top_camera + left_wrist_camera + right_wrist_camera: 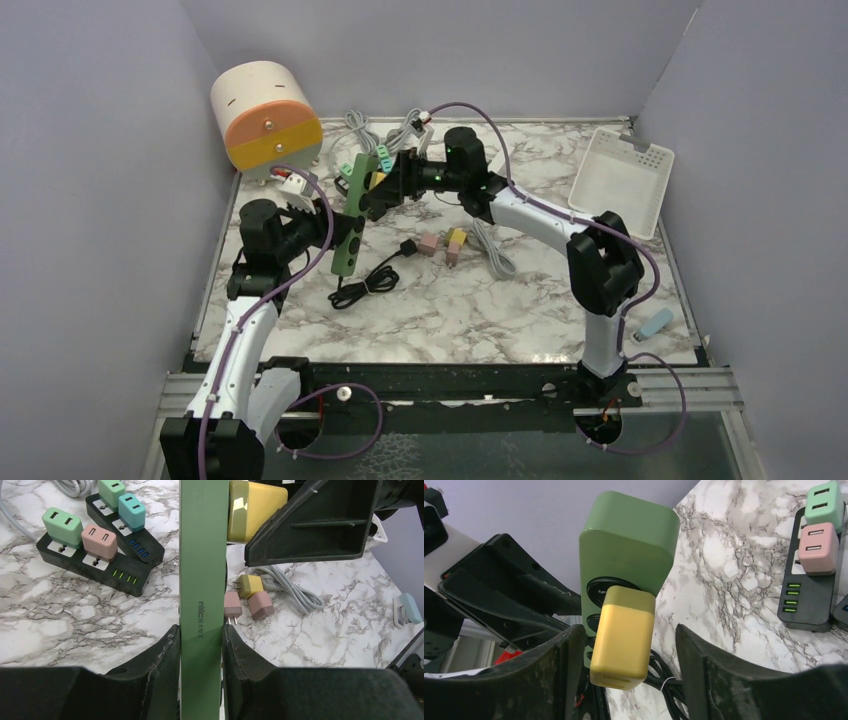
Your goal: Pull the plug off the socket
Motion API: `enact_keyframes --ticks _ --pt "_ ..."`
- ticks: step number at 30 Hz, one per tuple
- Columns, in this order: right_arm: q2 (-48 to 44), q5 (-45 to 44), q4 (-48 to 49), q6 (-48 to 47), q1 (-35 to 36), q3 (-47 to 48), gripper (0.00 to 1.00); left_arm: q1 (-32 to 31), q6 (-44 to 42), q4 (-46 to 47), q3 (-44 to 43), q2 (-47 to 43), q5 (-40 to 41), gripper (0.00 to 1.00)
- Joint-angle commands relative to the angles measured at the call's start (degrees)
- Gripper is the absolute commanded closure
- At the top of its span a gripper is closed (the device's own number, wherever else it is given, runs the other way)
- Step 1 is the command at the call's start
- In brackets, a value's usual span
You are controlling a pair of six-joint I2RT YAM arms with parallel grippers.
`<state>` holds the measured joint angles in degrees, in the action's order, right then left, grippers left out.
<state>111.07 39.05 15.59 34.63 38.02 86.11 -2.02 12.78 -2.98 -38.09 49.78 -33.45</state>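
A green power strip [352, 215] is held up off the table by my left gripper [201, 635], which is shut on its socket face and back. A yellow plug [621, 637] sits in the strip's [629, 542] top round socket. It also shows in the left wrist view [252, 507]. My right gripper [626, 652] is open, its fingers on either side of the yellow plug with gaps on both sides. In the top view the right gripper [378, 192] is right at the strip's upper end.
Two black power strips with mint, pink and teal chargers [92, 545] lie on the marble table. Loose pink and yellow plugs [442, 243], a grey cable [493, 252], the strip's black cord [368, 282], a white tray [622, 180] and an orange-and-cream container [265, 118] are around.
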Motion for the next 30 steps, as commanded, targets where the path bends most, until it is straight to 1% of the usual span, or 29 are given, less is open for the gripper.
enact_keyframes --ticks 1,2,3,5,6,7,10,12,14,17,21,23,24,25,26,27,28,29,30 --pt "0.9 1.3 4.8 2.4 0.4 2.7 0.35 -0.4 0.0 5.6 0.0 -1.1 -3.1 1.00" --pt "1.0 1.2 5.0 2.4 0.5 2.7 0.43 -0.4 -0.3 5.4 0.0 -1.2 -2.9 1.00" --pt "0.9 1.0 5.1 2.5 0.5 2.8 0.57 -0.4 -0.7 5.1 0.1 -1.4 -2.4 1.00" --pt "0.6 0.8 4.9 2.3 0.5 2.3 0.95 -0.4 -1.4 3.9 0.0 -1.5 0.9 1.00" --pt "0.1 0.5 4.5 1.8 0.5 1.9 0.99 -0.4 -1.8 2.5 -0.4 -1.3 4.7 1.00" --pt "-0.4 0.3 4.0 1.2 0.5 1.1 0.99 -0.3 -2.4 0.2 -1.1 -0.7 10.2 1.00" --pt "-2.9 -0.2 1.7 -1.9 0.3 -2.1 0.99 0.6 -2.9 -7.3 -3.8 2.1 30.7 1.00" --pt "-4.9 0.5 -0.5 -4.5 -0.2 -4.9 0.99 3.2 -0.7 -10.5 -4.7 3.7 40.3 1.00" --pt "-7.0 1.6 -2.2 -6.4 -1.6 -8.2 0.99 7.2 2.4 -12.9 -5.0 4.9 44.7 1.00" --pt "-11.0 3.1 -2.7 -7.6 -4.5 -14.9 0.99 11.6 6.1 -14.0 -4.4 6.0 46.0 1.00" --pt "-15.6 3.7 -3.7 -8.7 -8.1 -21.8 0.99 15.2 9.1 -15.4 -4.2 7.7 48.0 1.00" --pt "-16.3 4.0 -5.4 -10.4 -8.3 -23.2 0.99 15.5 9.2 -14.3 -3.9 7.2 46.2 1.00" --pt "-16.2 4.7 -5.7 -10.7 -8.3 -23.4 0.99 15.4 8.9 -12.8 -3.6 6.5 43.3 1.00" --pt "-15.8 5.6 -5.4 -10.3 -8.3 -23.5 0.99 15.5 8.3 -10.0 -2.9 5.7 37.8 1.00" --pt "-15.2 6.2 -5.0 -9.7 -8.4 -23.3 0.99 15.5 7.9 -6.6 -1.8 4.7 31.2 1.00" --pt "-14.5 6.8 -4.5 -9.0 -8.4 -22.9 0.99 15.4 7.6 -2.7 -0.7 3.8 22.6 1.00" --pt "-13.3 7.3 -3.7 -8.1 -8.3 -22.3 0.99 15.1 7.6 2.0 0.3 3.4 11.8 1.00" --pt "-12.4 7.6 -2.9 -7.3 -8.2 -21.7 0.99 14.3 8.8 7.2 1.4 3.3 0.8 0.95" --pt "-11.6 7.9 -2.3 -6.6 -8.2 -21.0 0.99 12.8 11.7 12.8 2.6 3.3 -7.3 0.78"
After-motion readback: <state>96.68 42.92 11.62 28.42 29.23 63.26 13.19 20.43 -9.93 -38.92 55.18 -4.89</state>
